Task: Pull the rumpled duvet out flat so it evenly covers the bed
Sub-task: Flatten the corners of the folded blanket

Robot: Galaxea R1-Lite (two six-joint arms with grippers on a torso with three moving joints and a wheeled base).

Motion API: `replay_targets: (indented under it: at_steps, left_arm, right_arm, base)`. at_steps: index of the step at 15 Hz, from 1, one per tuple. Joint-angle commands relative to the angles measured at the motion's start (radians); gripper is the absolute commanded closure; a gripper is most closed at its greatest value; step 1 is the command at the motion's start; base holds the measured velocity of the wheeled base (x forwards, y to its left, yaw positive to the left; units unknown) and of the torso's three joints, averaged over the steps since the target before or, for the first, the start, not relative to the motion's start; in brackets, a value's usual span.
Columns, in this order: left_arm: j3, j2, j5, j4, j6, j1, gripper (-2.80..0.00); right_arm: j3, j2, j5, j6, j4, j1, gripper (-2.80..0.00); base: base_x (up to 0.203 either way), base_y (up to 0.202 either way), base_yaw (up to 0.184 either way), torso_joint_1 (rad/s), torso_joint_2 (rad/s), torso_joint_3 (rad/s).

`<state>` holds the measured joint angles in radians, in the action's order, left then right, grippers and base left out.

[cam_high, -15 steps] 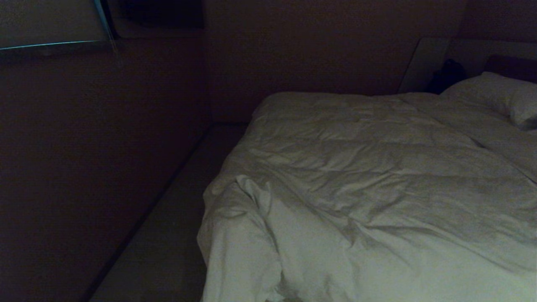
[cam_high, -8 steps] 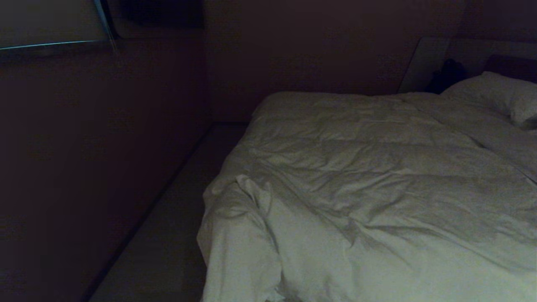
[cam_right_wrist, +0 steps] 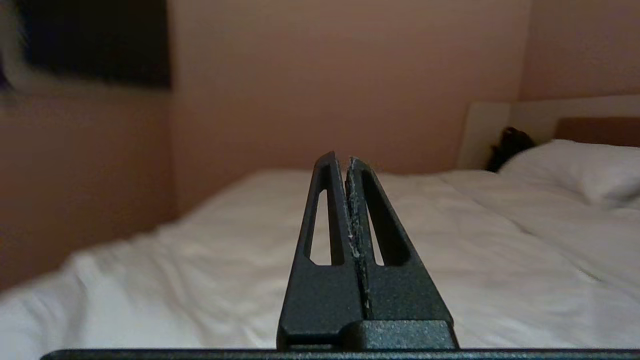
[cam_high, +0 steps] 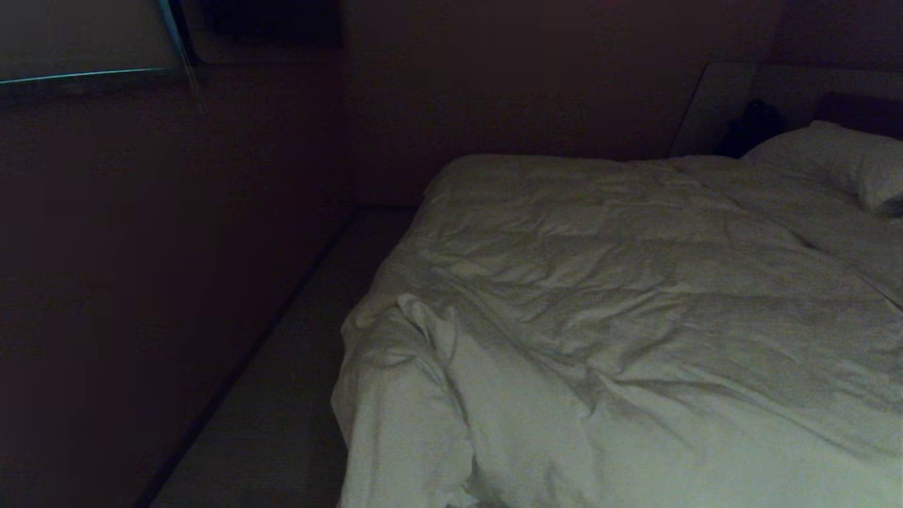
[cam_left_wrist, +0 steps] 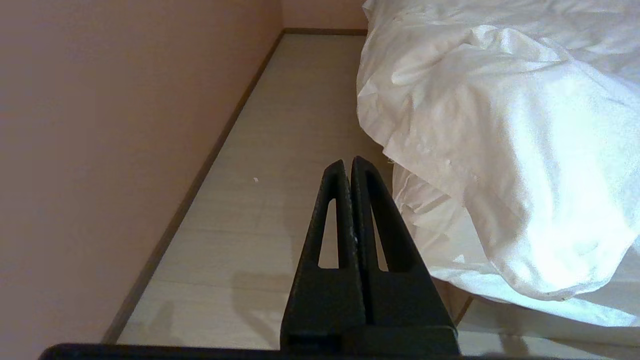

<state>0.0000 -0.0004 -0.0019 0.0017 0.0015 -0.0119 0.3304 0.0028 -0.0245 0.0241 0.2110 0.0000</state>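
- The duvet (cam_high: 635, 317) lies across the bed (cam_left_wrist: 462, 300), bunched at the near left corner — that is the spot needing a pull.
- Left gripper (cam_left_wrist: 348, 162) pinched closed, empty, high over the floor (cam_left_wrist: 280, 150).
- Right gripper (cam_right_wrist: 341, 160) closed too, holding nothing, level above the duvet — likely lining up a reach.
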Motion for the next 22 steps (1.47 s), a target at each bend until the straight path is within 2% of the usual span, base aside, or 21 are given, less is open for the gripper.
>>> replay_targets:
  at_steps: [1,6,8,11,13,20,22]
  left_arm:
    - [0.000,0.000,0.000,0.000,0.000,0.000,0.00]
    - [0.000,0.000,0.000,0.000,0.000,0.000,0.00]
    - [0.000,0.000,0.000,0.000,0.000,0.000,0.00]
    - [0.000,0.000,0.000,0.000,0.000,0.000,0.00]
    - [0.000,0.000,0.000,0.000,0.000,0.000,0.00]
    - [0.000,0.000,0.000,0.000,0.000,0.000,0.00]
    - [0.000,0.000,0.000,0.000,0.000,0.000,0.00]
  right_arm:
    - [0.004,-0.001,0.000,-0.058,0.027,0.000,0.00]
    - [-0.034,-0.001,0.007,-0.093,0.024,0.001,0.00]
    - [-0.120,-0.001,0.017,-0.074,0.024,0.000,0.00]
    - [-0.263,-0.001,0.081,-0.014,0.022,0.000,0.00]
    - [-0.327,-0.001,0.086,-0.006,0.019,0.000,0.00]
    - [-0.329,-0.001,0.058,0.015,-0.118,0.000,0.00]
    - [-0.329,-0.001,0.034,0.049,-0.214,0.000,0.00]
  base:
    - [0.000,0.000,0.000,0.000,0.00,0.000]
    - [0.000,0.000,0.000,0.000,0.00,0.000]
    - [0.000,0.000,0.000,0.000,0.00,0.000]
    - [0.000,0.000,0.000,0.000,0.00,0.000]
    - [0.000,0.000,0.000,0.000,0.00,0.000]
    - [0.000,0.000,0.000,0.000,0.00,0.000]
    - [0.000,0.000,0.000,0.000,0.00,0.000]
